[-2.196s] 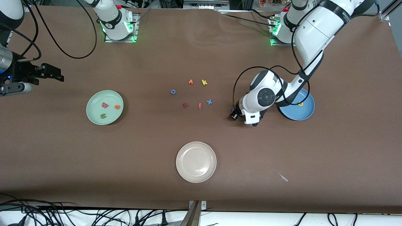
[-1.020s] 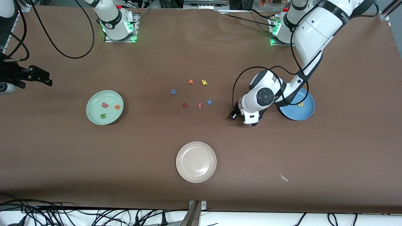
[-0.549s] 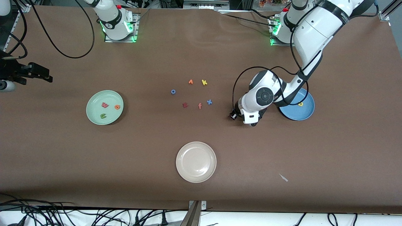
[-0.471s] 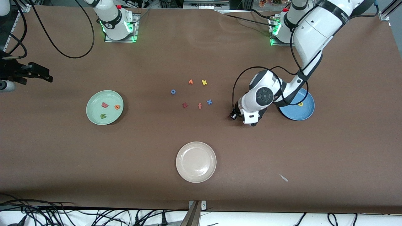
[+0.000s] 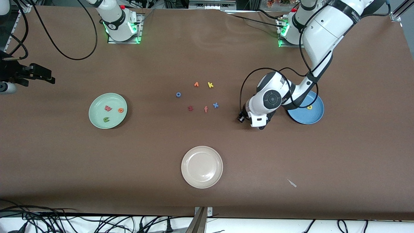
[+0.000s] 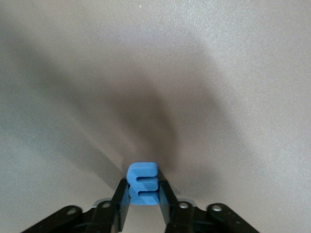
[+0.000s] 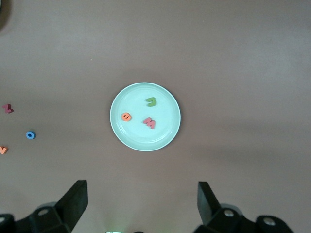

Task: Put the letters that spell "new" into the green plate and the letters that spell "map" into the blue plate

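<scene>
Letters k [image 5: 210,84], x [image 5: 215,105], f [image 5: 205,109] lie near left gripper [image 6: 143,206] (pinching blue m [image 6: 142,183]); right gripper [image 7: 141,204] waits, spread.

A wide worktop [image 5: 161,155] covered in matte brown sheeting fills the scene. Black cables [image 5: 48,220] tangle on a pale floor strip along its near edge, with a metal bracket [image 5: 200,220] at the middle. Lighting is even, shadows soft

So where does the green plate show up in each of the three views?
Front view: the green plate lies toward the right arm's end of the table.
Right wrist view: it sits mid-picture, under the open right gripper.
Left wrist view: not in it.
Shared landmark: the red-pink "w" on the plate.
</scene>
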